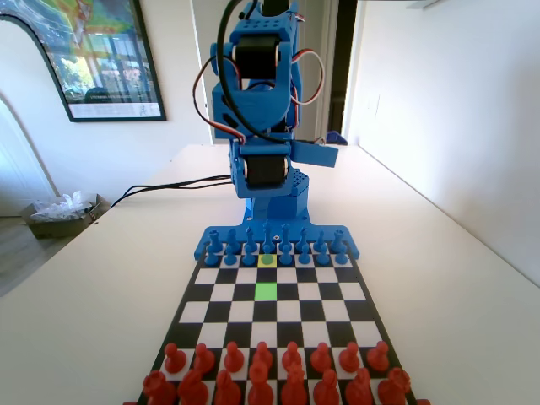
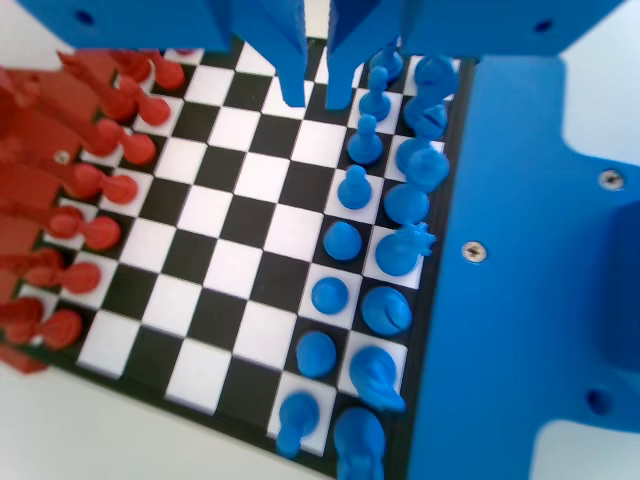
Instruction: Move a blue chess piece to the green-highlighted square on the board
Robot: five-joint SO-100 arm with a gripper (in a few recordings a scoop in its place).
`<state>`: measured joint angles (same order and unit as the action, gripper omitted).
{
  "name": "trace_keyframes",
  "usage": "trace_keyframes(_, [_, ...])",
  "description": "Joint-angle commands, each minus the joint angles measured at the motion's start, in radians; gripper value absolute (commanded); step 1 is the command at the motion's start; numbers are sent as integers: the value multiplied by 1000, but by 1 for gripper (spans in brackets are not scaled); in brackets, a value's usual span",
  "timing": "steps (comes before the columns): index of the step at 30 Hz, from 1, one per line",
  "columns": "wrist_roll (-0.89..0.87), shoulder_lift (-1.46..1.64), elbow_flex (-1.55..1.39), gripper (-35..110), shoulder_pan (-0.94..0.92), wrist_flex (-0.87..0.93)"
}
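Gripper hangs parted and empty at the wrist view's top centre.
The blue chess piece stands on the yellow square, upper centre of the board, just beyond the green-highlighted square.

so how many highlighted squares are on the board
2. The green-highlighted square lies empty mid-board in the fixed view; the paler yellow square sits just beyond it, in the blue pawn row, under a blue pawn.

The gripper hangs at 12 o'clock, jaws slightly apart and empty, above the board; blue pawns line toward 3 o'clock.
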<state>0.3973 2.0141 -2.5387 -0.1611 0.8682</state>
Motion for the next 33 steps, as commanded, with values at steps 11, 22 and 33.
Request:
trace_keyframes(11, [-20, -72, -51, 8, -3, -114])
trace_keyframes(22, [-25, -106, -81, 8, 14, -144])
trace_keyframes(33, [-25, -132, -123, 8, 20, -207])
